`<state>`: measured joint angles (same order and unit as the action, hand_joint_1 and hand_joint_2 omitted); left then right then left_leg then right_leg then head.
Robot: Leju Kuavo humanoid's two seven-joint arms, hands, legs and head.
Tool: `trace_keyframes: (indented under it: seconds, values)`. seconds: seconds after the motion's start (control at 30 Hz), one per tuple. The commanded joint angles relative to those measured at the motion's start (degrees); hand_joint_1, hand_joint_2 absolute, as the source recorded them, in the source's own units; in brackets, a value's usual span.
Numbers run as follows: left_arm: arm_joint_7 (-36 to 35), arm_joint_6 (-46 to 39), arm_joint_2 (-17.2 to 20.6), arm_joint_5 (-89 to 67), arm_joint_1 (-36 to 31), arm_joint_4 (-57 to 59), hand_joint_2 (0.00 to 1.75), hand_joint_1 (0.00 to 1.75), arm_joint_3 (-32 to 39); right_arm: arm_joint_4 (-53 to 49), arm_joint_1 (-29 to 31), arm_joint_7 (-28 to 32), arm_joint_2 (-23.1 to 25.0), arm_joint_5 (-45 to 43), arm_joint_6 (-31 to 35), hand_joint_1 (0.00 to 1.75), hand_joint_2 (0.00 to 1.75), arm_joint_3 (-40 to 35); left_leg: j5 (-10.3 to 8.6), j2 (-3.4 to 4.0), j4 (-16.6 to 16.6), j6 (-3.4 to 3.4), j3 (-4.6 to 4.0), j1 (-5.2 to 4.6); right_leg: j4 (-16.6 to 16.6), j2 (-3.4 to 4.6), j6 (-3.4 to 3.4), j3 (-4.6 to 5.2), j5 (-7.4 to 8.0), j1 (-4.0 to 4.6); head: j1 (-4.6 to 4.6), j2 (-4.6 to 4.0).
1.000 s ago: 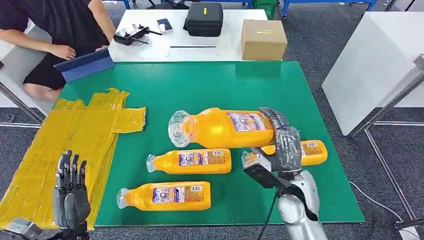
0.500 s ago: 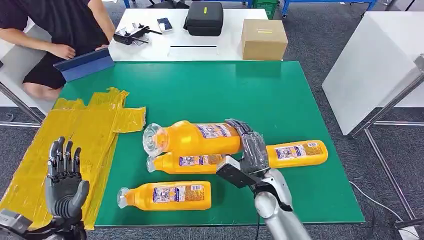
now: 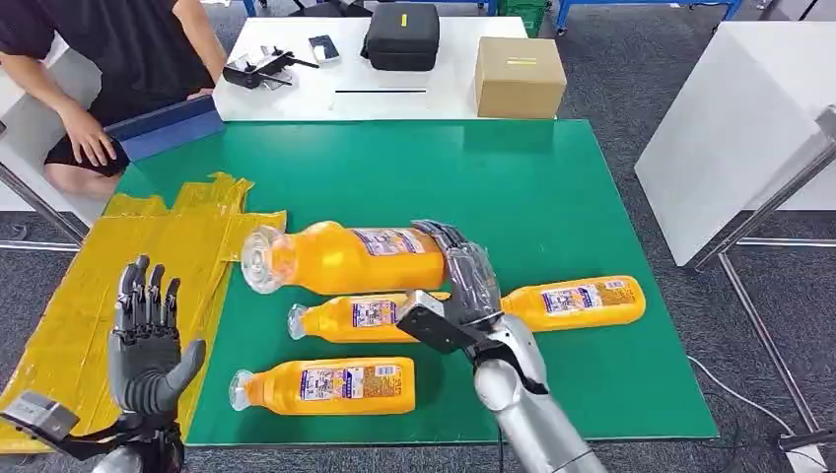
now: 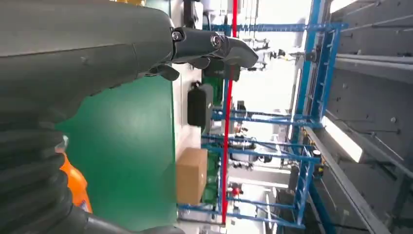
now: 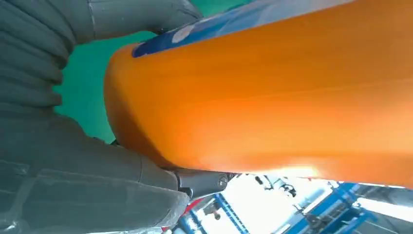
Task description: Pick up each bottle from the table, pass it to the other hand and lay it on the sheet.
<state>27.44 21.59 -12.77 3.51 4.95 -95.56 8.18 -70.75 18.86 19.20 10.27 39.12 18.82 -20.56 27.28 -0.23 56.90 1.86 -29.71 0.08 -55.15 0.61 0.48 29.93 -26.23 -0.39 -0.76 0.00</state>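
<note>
1. Lying level in mid-air, the held bottle (image 3: 330,257) sits in the grasp of the right hand (image 3: 463,281), whose dark fingers wrap its base end while its clear cap end points toward nine o'clock, apparently so the neck half stays free for the other hand to take.
2. It is the same size as the other bottles: smooth translucent plastic, orange liquid inside, a printed label round its body. In the right wrist view its glossy orange wall (image 5: 272,92) bulges past the ribbed grey cover.
3. Waiting at the seven o'clock corner, the left hand (image 3: 148,340) stands upright, palm turned inward, fingers spread and grasping nothing, a posture suited to receiving the handover.
4. Just below the held bottle, a second bottle (image 3: 370,315) lies on its side; a third bottle (image 3: 325,384) rests toward six o'clock and a fourth bottle (image 3: 577,301) toward three o'clock, all capped ends pointing toward nine.
5. Spread at nine o'clock, the yellow sheet (image 3: 158,266) is crinkled, shiny film, overlapping the edge of the matte green tabletop (image 3: 444,168).
6. At twelve o'clock a cardboard box (image 3: 520,77) and a black case (image 3: 402,36) sit on a white table; a person (image 3: 89,59) sits at eleven.
</note>
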Motion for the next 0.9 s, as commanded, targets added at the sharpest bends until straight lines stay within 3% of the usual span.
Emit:
trace_keyframes:
  seconds: [0.03, 0.2, 0.4, 0.73, 0.9]
  values:
    - [-4.3, 1.0, 1.3, 7.2, -3.5, 3.2, 1.75, 0.0, -4.7, 8.9, 11.2, -2.2, 5.4, -2.6, 3.2, 1.54, 1.75, -9.5, -0.04, 0.19, 0.1, -0.14, -0.15, -0.04, -0.1, 0.12, -0.05, 0.25, 0.06, -0.04, 0.0, 0.0]
    - [-7.1, 1.3, 0.6, 11.5, -3.2, 2.2, 1.75, 0.0, -7.4, 17.2, 15.6, -2.9, 9.7, -2.7, 5.4, 1.48, 1.75, -13.9, -0.03, 0.25, 0.0, -0.14, -0.1, -0.02, -0.1, 0.2, -0.05, 0.23, 0.07, -0.03, 0.0, 0.0]
    - [-9.4, -0.9, 0.9, 15.7, -1.7, -0.9, 1.75, 0.0, -11.4, 21.7, 19.7, -9.7, 9.7, -10.7, 10.7, 1.47, 1.75, -31.9, -0.02, 0.28, 0.0, -0.16, -0.14, -0.02, -0.1, 0.22, -0.05, 0.26, 0.04, -0.03, 0.0, 0.0]
    - [-9.4, -1.2, 1.2, 16.2, -1.7, -1.1, 1.75, 0.0, -11.5, 22.6, 20.4, -10.3, 9.7, -12.4, 11.1, 1.48, 1.75, -33.8, -0.08, 0.04, 0.0, -0.15, -0.23, -0.04, -0.1, -0.02, -0.03, 0.25, 0.04, -0.04, 0.0, 0.0]
    - [-9.8, -1.6, 0.4, 16.7, -0.7, -3.7, 1.75, 0.0, -12.1, 23.6, 20.8, -14.0, 9.7, -16.1, 10.3, 1.52, 1.75, -40.5, -0.07, 0.06, 0.0, -0.16, -0.24, -0.03, -0.1, 0.0, -0.04, 0.25, 0.03, -0.02, -0.02, 0.0]
